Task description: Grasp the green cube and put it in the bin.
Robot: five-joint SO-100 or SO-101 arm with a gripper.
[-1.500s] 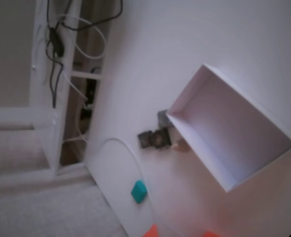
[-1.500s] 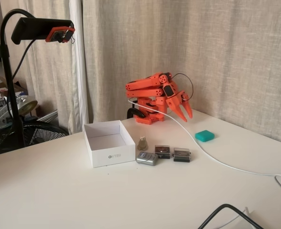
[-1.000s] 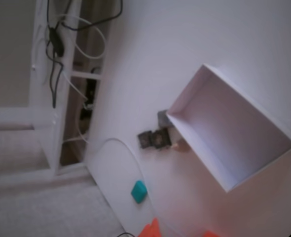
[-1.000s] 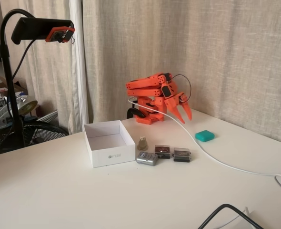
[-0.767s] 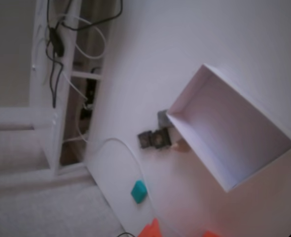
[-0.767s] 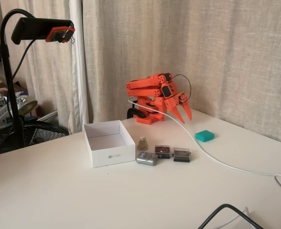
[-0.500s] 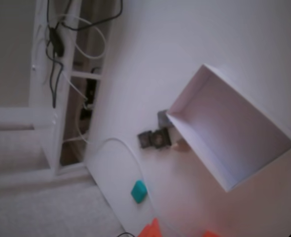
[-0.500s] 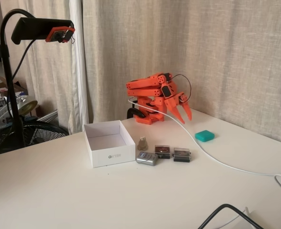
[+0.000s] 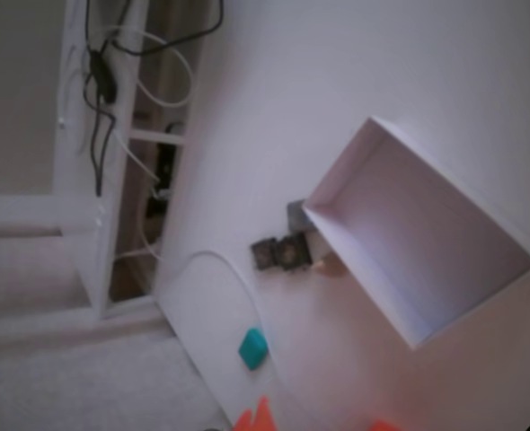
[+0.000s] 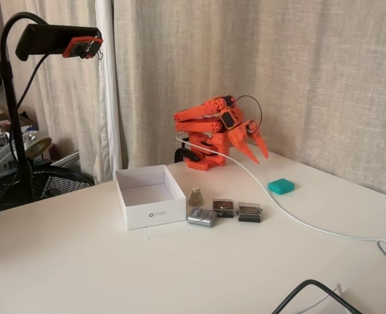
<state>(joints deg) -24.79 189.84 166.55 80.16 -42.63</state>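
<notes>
Teal-green, the cube [image 10: 281, 186] is left untouched on the desk near its far edge, beside the white cable [image 10: 291, 214]. The gripper [image 10: 257, 149] has been lifted and swung toward it, fingers spread and empty, so the reach is judged begun; the bin [image 10: 149, 195] stands empty

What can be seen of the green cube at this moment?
The green cube is a small teal block with rounded corners and plain matte faces. It lies flat on the white table, close beside the white cable, apart from the bin. The open gripper hangs above the table, not touching it. In a fixed view the cube looks diamond-shaped.
</notes>
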